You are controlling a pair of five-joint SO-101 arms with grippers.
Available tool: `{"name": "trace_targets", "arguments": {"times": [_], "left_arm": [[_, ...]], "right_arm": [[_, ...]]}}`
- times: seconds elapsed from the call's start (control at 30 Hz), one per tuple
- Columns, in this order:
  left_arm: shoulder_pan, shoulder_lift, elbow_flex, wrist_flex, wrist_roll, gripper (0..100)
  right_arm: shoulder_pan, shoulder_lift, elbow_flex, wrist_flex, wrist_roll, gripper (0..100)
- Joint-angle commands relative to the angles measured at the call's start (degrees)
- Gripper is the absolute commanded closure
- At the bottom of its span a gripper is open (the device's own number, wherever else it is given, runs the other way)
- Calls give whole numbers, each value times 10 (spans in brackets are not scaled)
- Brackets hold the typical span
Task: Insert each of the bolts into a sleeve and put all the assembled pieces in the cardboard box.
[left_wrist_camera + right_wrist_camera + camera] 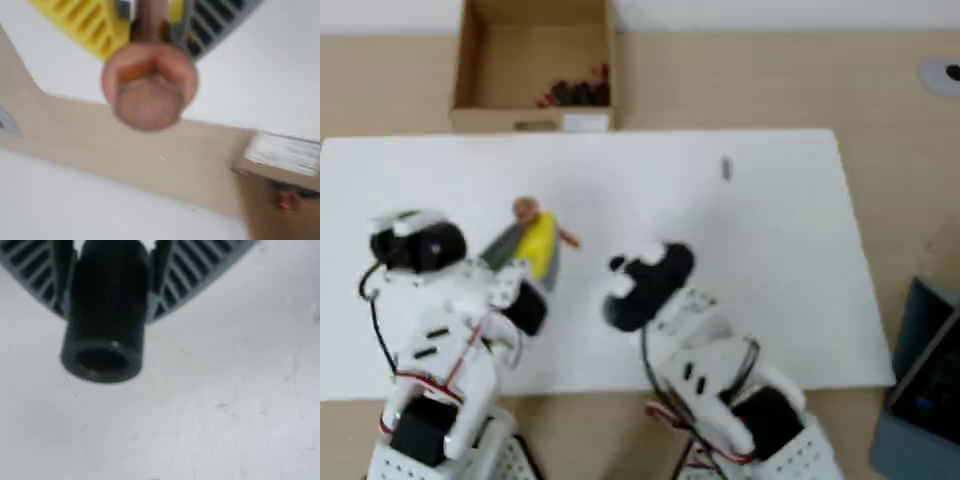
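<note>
Clamped in the left gripper (150,20): a copper-coloured bolt (149,85), pinched round its shank between the yellow and grey jaws. Head juts clear on one side and tip on the other, presumably to leave a free length for mating. Hangs above the white sheet (770,250), between the arms and the cardboard box (465,60).

Clenched in the right gripper (107,270): a black sleeve (104,335), gripped round the body, open bore turned outward and unobstructed, ready to receive. Apart from the bolt as yet, so insertion not yet done.

Already in the box corner nearest the arms: dark assembled pieces (578,92), lying against its wall.
</note>
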Motion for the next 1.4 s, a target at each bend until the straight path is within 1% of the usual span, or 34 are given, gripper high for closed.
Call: {"name": "trace_targets", "arguments": {"times": [0.0,0.13,0.3,0.47,0.6,0.77,0.9,1.07,1.2,1.37], "left_arm": [[12,-7,-57,3,18,999],[17,-6,-63,5,21,999],[19,-6,-63,5,21,999],[62,-7,-70,6,21,999],[64,-5,-83,7,20,999],[67,-5,-102,63,30,999],[66,-7,-108,84,36,999],[64,-7,-105,81,37,999],[62,-8,-91,55,37,999],[66,-7,-90,58,37,999]], "right_arm": [[-10,-3,0,-28,23,989],[-17,-3,2,-65,54,989],[-23,-3,3,-73,62,989],[-24,-3,3,-76,71,989],[-22,-3,9,-76,92,989],[-22,-3,9,-98,93,989],[-25,-3,7,-105,93,989],[-39,-3,-8,-104,93,989],[-46,-3,-12,-100,93,989],[-46,-3,-15,-100,93,989]]}}
